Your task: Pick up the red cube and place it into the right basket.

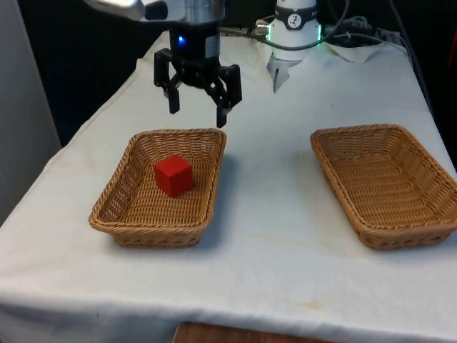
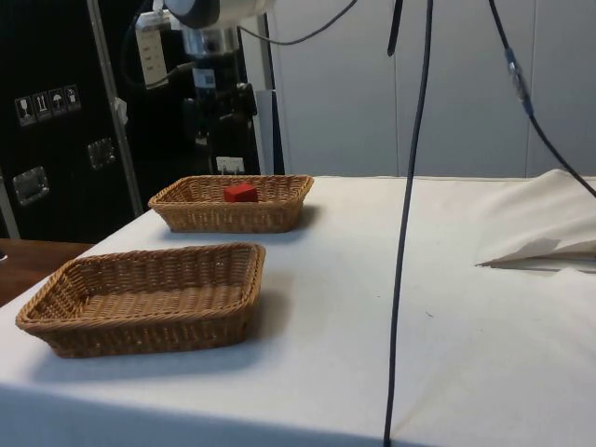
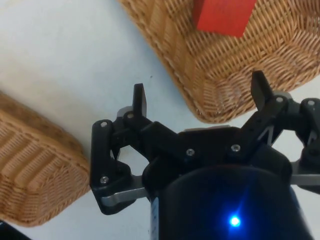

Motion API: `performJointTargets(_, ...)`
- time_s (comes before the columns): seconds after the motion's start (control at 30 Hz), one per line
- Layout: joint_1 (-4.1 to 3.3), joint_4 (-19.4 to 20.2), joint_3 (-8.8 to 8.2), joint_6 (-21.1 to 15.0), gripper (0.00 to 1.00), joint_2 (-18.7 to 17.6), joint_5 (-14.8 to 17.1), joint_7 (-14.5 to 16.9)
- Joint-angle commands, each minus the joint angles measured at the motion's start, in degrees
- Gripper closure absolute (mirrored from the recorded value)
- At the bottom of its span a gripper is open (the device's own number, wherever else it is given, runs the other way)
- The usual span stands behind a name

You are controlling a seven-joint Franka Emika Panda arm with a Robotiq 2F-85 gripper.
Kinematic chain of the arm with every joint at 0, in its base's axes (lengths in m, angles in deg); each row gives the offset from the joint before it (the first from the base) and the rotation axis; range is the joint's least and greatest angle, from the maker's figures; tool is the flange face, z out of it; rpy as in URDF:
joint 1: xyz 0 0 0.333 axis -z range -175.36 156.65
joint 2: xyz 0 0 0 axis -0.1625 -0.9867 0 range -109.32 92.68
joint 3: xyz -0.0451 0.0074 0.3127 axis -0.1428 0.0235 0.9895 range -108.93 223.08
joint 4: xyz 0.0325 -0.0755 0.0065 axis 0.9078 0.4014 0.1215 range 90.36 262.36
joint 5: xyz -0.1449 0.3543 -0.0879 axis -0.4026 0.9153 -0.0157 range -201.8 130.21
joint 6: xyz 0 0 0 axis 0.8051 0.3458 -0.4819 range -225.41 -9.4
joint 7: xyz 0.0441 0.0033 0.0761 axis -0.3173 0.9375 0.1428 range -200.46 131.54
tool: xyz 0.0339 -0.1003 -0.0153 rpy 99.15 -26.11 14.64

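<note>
Inside the woven wicker basket (image 1: 158,188), small red cube (image 1: 173,176) sits near centre. Black two-finger tool (image 1: 198,107) hovers beyond the basket's far rim, fingers wide, empty; cube lies below, nearer the camera.

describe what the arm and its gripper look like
The arm is white and rounded, with a silver-grey cylindrical wrist section. The gripper is black: two slim fingers on angular linkage bars joined by small silver screws, beneath a dark rounded housing. Dark cables run overhead in the side view.
</note>
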Motion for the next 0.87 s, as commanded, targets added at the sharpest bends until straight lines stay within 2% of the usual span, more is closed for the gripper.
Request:
performJointTargets(0.0, -0.11, 0.17, 0.0, 0.23, 0.0, 0.46, -0.29, -0.11)
performJointTargets(0.03, -0.92, 1.09, -0.52, 0.17, 0.0, 1.49, -0.92, -0.52)
performJointTargets(0.2, -1.6, 3.09, -0.4, 0.86, 0.0, 4.76, -2.86, -0.86)
performJointTargets(0.23, -1.66, 3.5, -0.34, 0.86, 0.0, 5.33, -3.21, -0.92)
performJointTargets(0.27, -1.03, 2.52, 0.11, 1.2, 0.0, 4.41, -2.69, -0.69)
performJointTargets(0.3, -1.72, 3.95, -0.23, 0.86, 0.0, 5.84, -3.5, -0.97)
performJointTargets(0.4, -2.06, 5.67, -0.11, 0.97, 0.0, 8.08, -4.7, -1.03)
performJointTargets(0.53, -2.29, 7.45, 0.06, 0.86, 0.0, 10.03, -5.84, -0.92)
performJointTargets(0.57, -1.78, 6.7, 0.4, 1.26, 0.0, 9.45, -5.39, -0.69)
performJointTargets(0.6, -2.35, 7.91, 0.17, 0.74, 0.0, 10.49, -6.13, -0.92)
performJointTargets(0.67, -2.46, 8.82, 0.29, 0.63, 0.0, 11.34, -6.53, -0.8)
performJointTargets(0.83, -2.12, 9.34, 0.69, 1.09, 0.0, 11.97, -6.76, -0.57)
